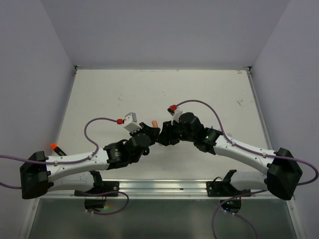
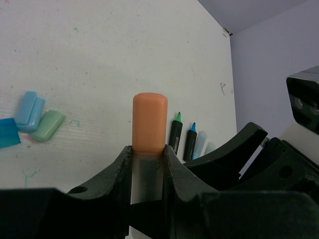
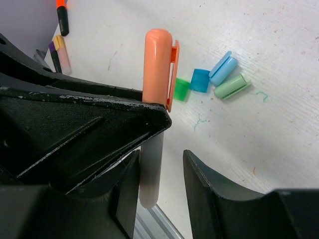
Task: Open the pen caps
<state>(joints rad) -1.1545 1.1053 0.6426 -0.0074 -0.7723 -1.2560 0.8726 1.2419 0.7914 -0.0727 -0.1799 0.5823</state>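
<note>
Left wrist view: clamping the pale pen body [image 3: 151,169] in a narrow grip with the left gripper [image 2: 148,152], just below the orange cap [image 2: 149,122]. Holding the pen over the middle of the tabletop [image 1: 164,89], somewhat nearer the near edge than the far one. Straddling the pen's lower end with the right gripper [image 3: 159,158]: jaws partly apart, one finger touching the body, the other standing clear. Not judging this a grip yet.

Noting four caps lying loose and close together on the tabletop beyond: green cap [image 3: 181,89], blue cap [image 3: 200,79], light blue cap [image 3: 223,68], mint cap [image 3: 232,86]. Noting farther off a green-tipped marker [image 2: 174,137] and a blue-tipped marker [image 2: 191,143], side by side, tips bare.

Reckoning four caps off and the orange cap still seated. Leaving the orange-ended marker [image 1: 55,147] at the left edge undecided: too small to tell.
</note>
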